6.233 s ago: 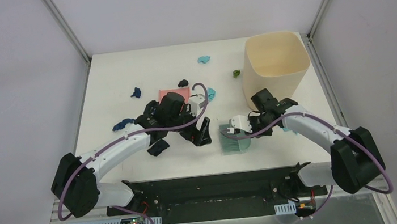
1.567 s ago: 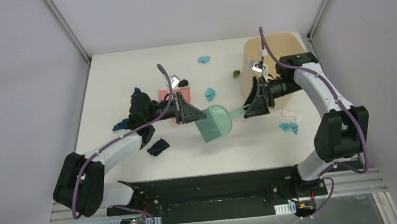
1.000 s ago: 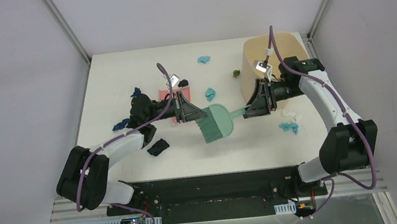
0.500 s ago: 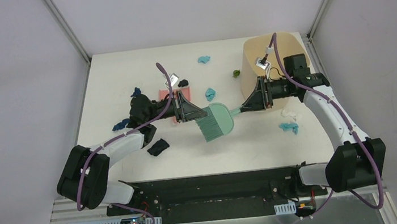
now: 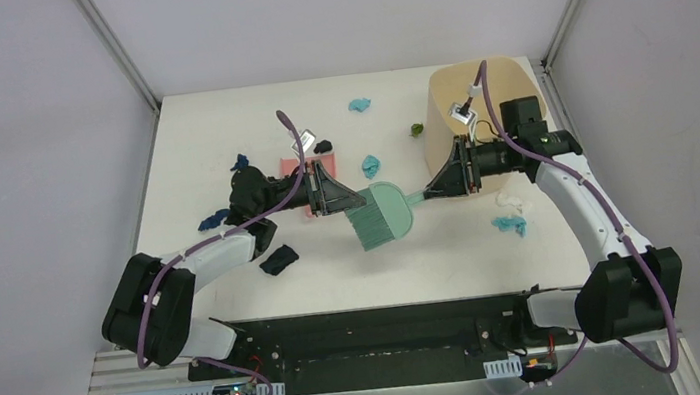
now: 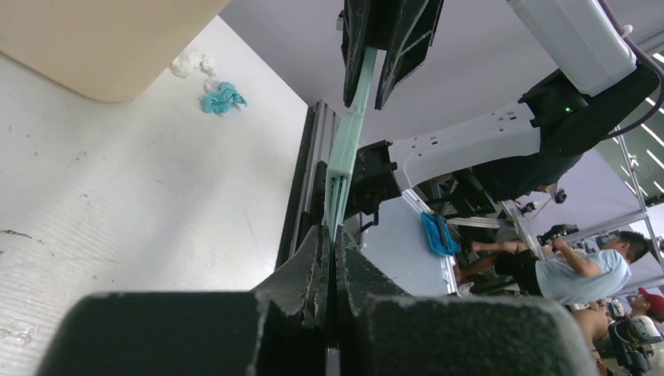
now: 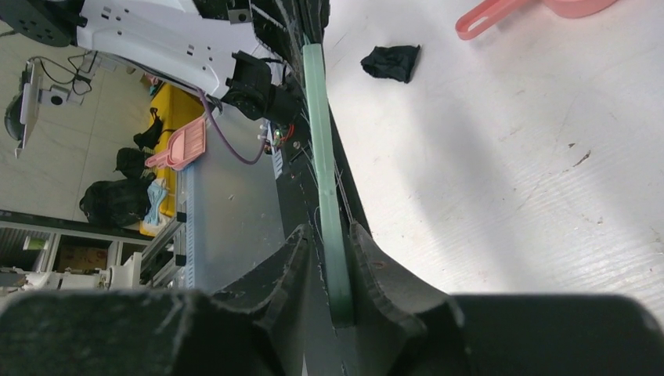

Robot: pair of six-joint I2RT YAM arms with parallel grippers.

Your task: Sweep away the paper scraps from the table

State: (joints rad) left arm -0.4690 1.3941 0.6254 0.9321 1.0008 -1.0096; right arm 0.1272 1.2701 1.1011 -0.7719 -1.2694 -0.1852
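Stretches the left arm (image 5: pixel 216 249) from its near base out over the middle of the table (image 5: pixel 207 134), wrist raised, left gripper (image 5: pixel 354 197) pointing rightward. Bends the right arm (image 5: pixel 584 204) high at the elbow and aims the right gripper (image 5: pixel 434 192) leftward, nose to nose with the other. Carries the teal hand brush (image 5: pixel 384 215) between the two sets of jaws, bristles angled toward the near edge. Pinches the brush's bristles with the left jaws fully closed. Straddles the handle with the right jaws narrowly parted; cannot tell whether pressing.

Sees a white tabletop, grey corner posts, pale walls. Finds the beige bin (image 5: pixel 503 78) just behind the right jaws, the pink dustpan (image 5: pixel 289 168) behind the left jaws. Finds the paper scraps (image 5: pixel 371 166) strewn on the table: teal and olive beyond the brush, black and dark blue around the left jaws' rear, teal nearward of the right jaws.

Catches, from the left wrist, the brush edge-on and a slit beside its handle inside the right jaws. Catches, from the right wrist, a black scrap (image 7: pixel 390 63) lying past the left jaws.
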